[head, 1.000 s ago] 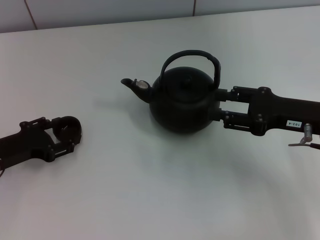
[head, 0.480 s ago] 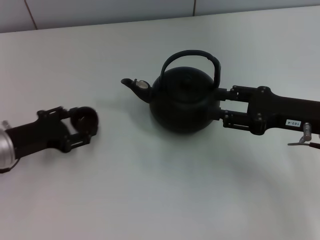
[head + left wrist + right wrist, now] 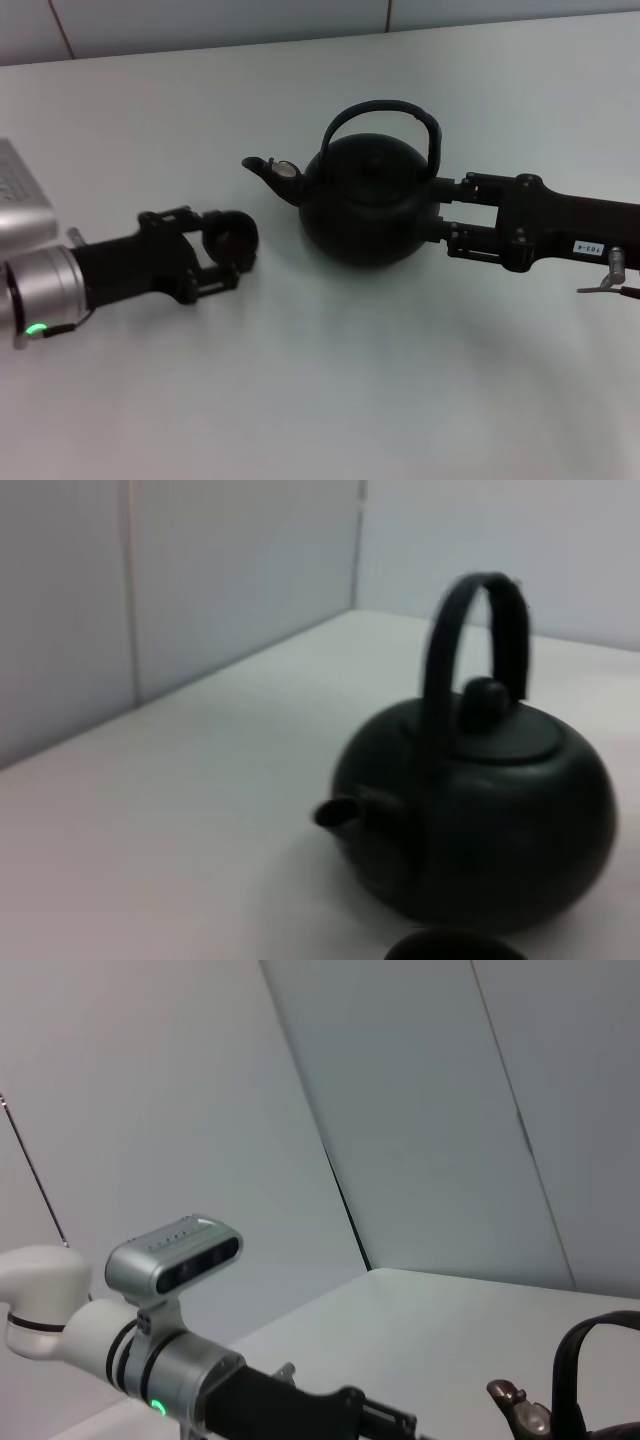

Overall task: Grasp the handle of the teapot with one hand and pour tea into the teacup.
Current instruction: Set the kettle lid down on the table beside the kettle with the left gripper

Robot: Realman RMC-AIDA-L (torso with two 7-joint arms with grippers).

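Note:
The black teapot (image 3: 365, 205) stands on the white table (image 3: 330, 390), its silvery-tipped spout (image 3: 268, 170) pointing left and its arched handle (image 3: 385, 112) upright. My left gripper (image 3: 225, 250) is shut on the small black teacup (image 3: 235, 235) and holds it just left of the teapot, below the spout. My right gripper (image 3: 440, 210) is at the teapot's right side, its fingers spread against the body beneath the handle's right end. The left wrist view shows the teapot (image 3: 480, 830), the handle (image 3: 470, 610) and the teacup's rim (image 3: 455, 948). No tea shows.
The left arm's silver wrist (image 3: 45, 290) with a green light reaches in from the left, with a grey housing (image 3: 20, 190) behind it. A tiled wall (image 3: 220, 20) runs along the table's far edge. The left arm (image 3: 200, 1370) also shows in the right wrist view.
My left gripper has carried the teacup to the right and slightly farther back, from the table's left edge to close beside the teapot. The right arm and the teapot have not moved.

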